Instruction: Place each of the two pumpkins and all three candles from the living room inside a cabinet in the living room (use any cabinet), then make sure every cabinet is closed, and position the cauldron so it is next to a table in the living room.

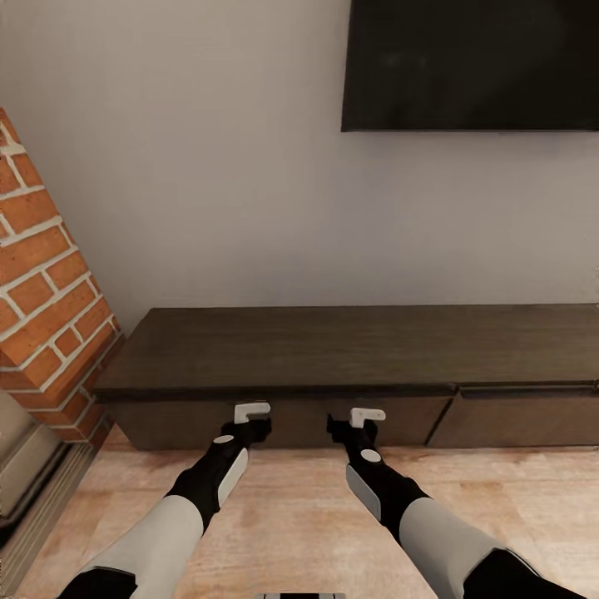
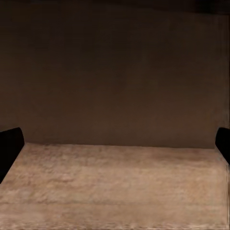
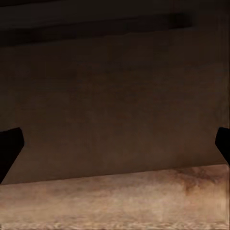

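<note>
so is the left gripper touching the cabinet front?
Cannot tell. In the head view the left gripper overlaps the cabinet front; the left wrist view shows the dark panel close, but neither shows contact or gap.

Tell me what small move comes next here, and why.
Probably ease one claw, say the left claw, forward to the cabinet drawer front and start pulling it open. Both claws, the right claw too, hang open and empty just before the closed fronts, so a drawer likely must open first.
</note>
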